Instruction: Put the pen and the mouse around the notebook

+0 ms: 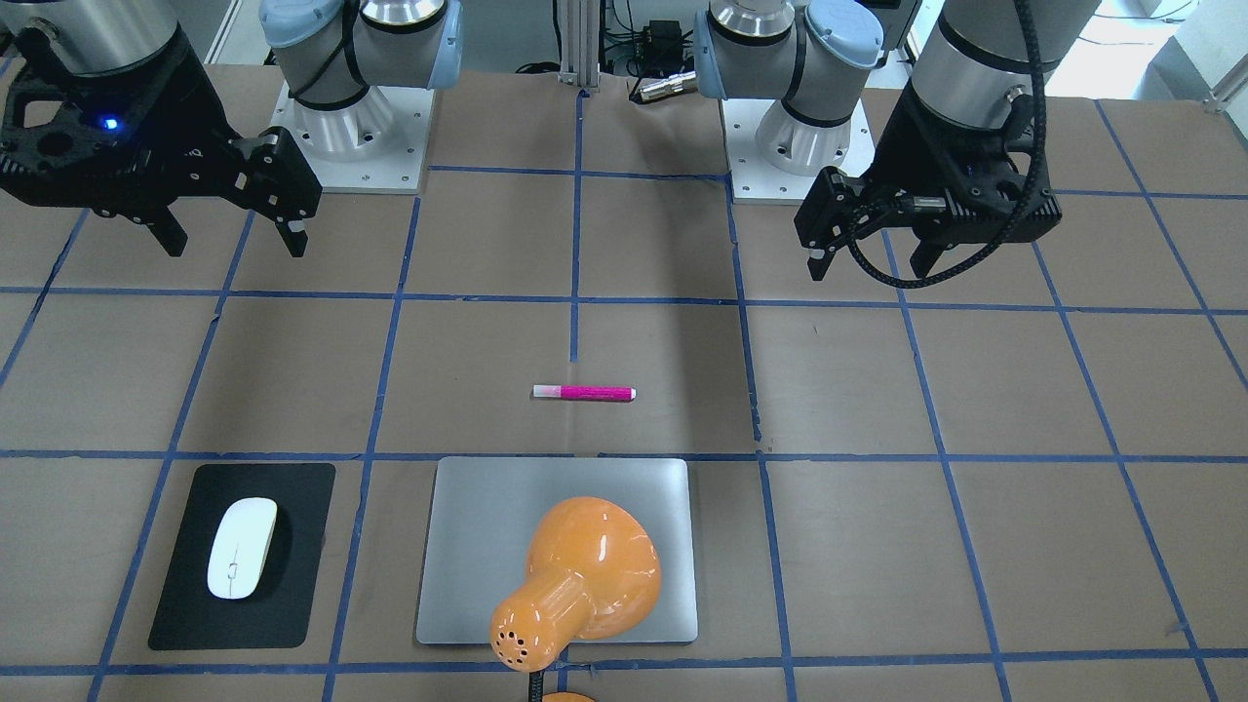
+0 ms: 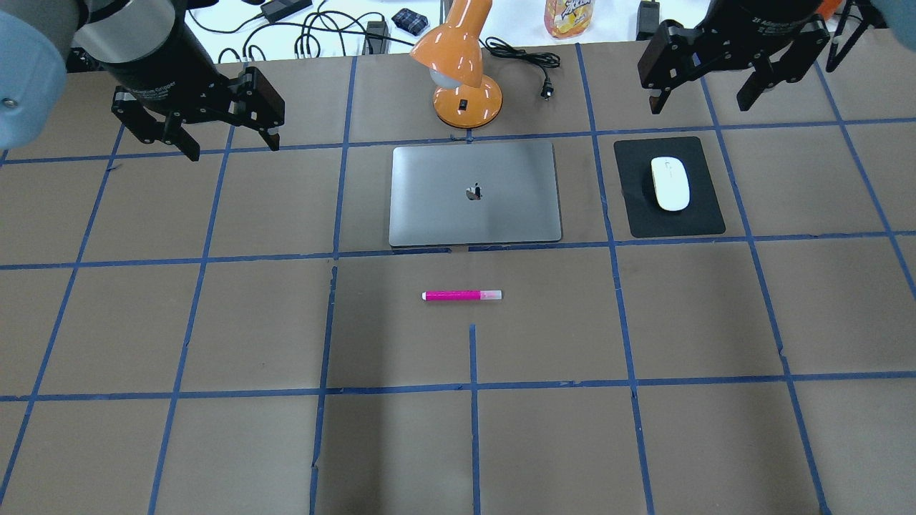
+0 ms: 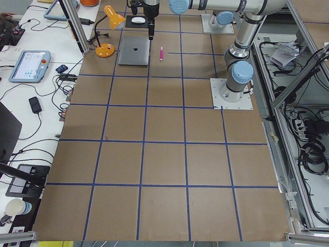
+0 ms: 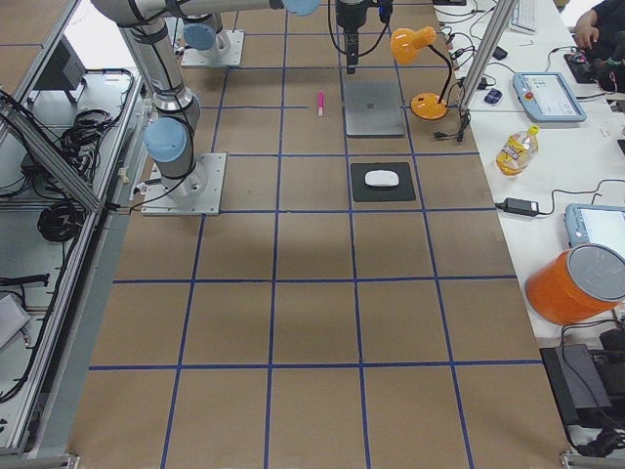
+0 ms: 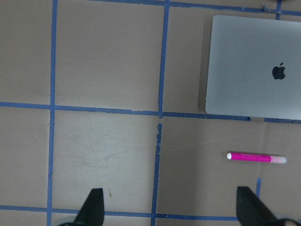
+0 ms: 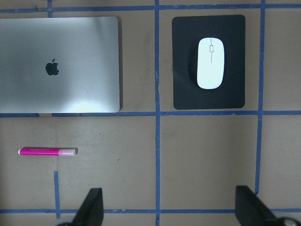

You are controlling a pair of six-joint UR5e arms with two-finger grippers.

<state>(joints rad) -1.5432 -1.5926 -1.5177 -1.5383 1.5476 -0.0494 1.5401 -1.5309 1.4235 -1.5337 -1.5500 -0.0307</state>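
Observation:
The silver-grey notebook (image 2: 474, 193) lies flat at the table's far middle. On its near side, about a hand's width off, the magenta pen (image 2: 461, 295) lies parallel to the notebook's edge. The white mouse (image 2: 670, 184) rests on a black pad to the right of the notebook. My left gripper (image 2: 232, 146) hangs open and empty above the table, well left of the notebook. Past the mouse, my right gripper (image 2: 700, 106) hovers open and empty. The left wrist view shows the pen (image 5: 256, 157) and notebook (image 5: 254, 66); the right wrist view shows the mouse (image 6: 210, 63).
An orange desk lamp (image 2: 461, 71) stands just behind the notebook, its head leaning over it, with a cord and plug (image 2: 547, 89) beside it. The black pad (image 2: 637, 207) lies under the mouse. Blue tape lines grid the brown table. A bottle (image 2: 569, 16) stands beyond the far edge.

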